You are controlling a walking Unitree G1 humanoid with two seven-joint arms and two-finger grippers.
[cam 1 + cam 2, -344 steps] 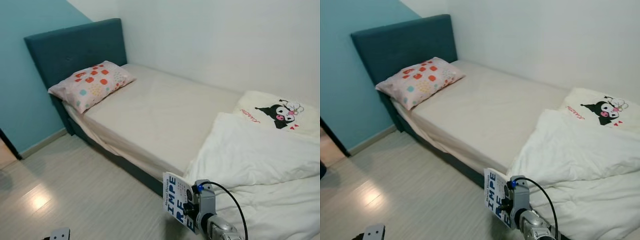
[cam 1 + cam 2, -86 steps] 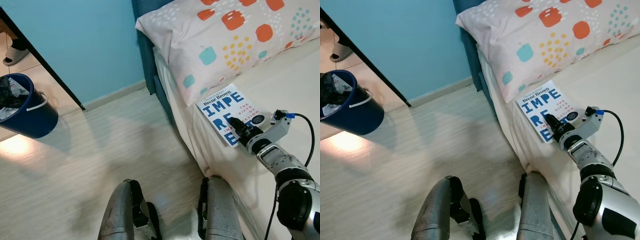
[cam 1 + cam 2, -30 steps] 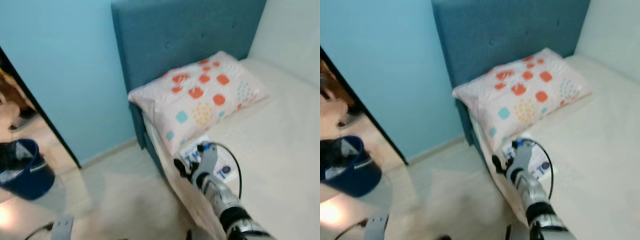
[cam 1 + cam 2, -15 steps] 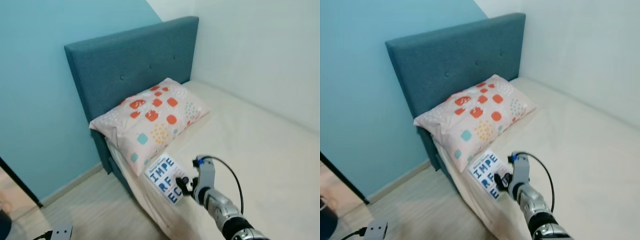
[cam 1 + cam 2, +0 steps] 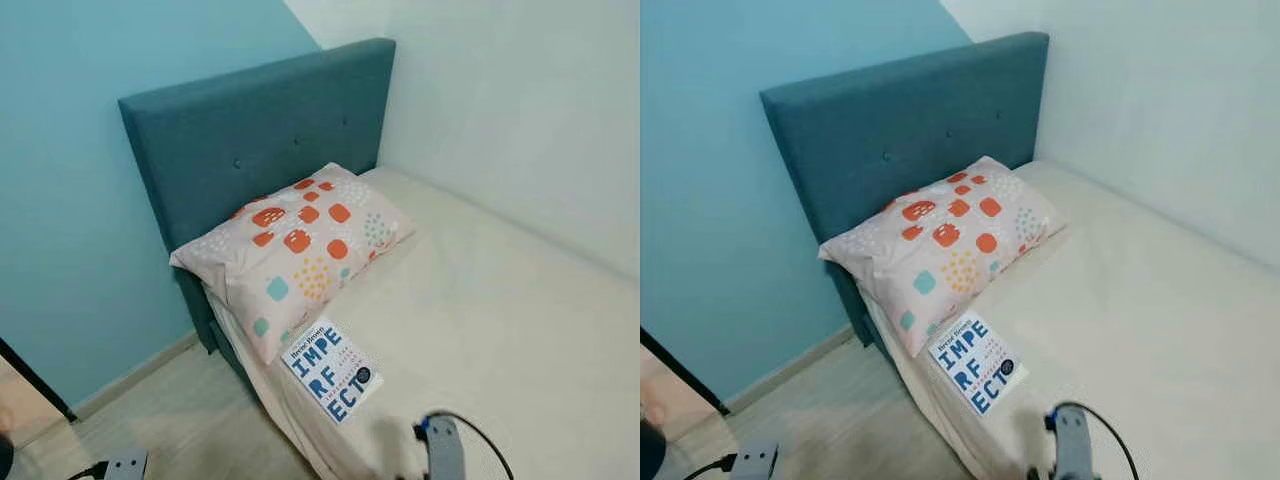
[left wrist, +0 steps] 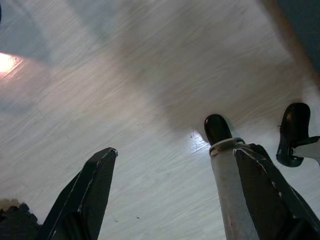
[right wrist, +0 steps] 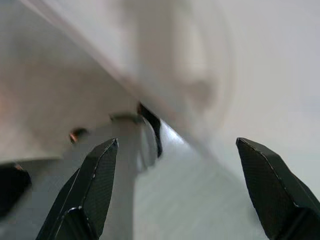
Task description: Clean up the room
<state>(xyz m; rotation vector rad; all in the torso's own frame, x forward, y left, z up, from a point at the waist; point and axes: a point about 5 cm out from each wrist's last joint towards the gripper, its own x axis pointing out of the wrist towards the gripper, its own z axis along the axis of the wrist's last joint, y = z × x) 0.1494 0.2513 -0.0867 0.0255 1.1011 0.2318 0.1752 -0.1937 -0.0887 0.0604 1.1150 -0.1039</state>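
White book (image 5: pixel 332 369) lies on the mattress (image 5: pixel 500 330) against the spotted pillow (image 5: pixel 292 247); both tools' fingers spread apart.

The book (image 5: pixel 331 370) on the bed (image 5: pixel 500 330) carries big blue letters in three rows: "IMPE", "RF", "ECT". A small line of print above them, and a round dark seal beside them, are too small to read.
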